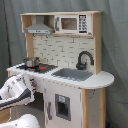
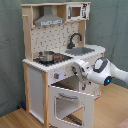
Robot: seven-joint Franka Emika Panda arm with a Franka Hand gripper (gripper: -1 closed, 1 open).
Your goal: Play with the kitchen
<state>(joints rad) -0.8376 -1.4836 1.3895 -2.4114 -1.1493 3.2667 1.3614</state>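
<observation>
The kitchen point(image 1: 65, 75) is a child-size toy of pale wood and white panels. It has a grey hood point(image 1: 40, 29), a black faucet point(image 1: 84, 59), a sink point(image 1: 72, 74) and a stovetop with a red ring point(image 1: 44, 67). A small metal pot point(image 2: 46, 55) stands on the stovetop. In the second exterior view the oven door point(image 2: 70, 102) hangs open, tilted outward and down. My gripper point(image 2: 76, 69) is at the front edge of the counter, just above the open oven and beside the knob panel point(image 2: 59, 75). The white arm point(image 1: 15, 90) fills the first exterior view's lower left.
A toy microwave point(image 1: 72, 23) sits in the top shelf. A white cupboard door with a dark dispenser panel point(image 1: 62, 107) is below the sink. Grey curtain hangs behind the kitchen and a wooden floor point(image 2: 20, 120) lies in front.
</observation>
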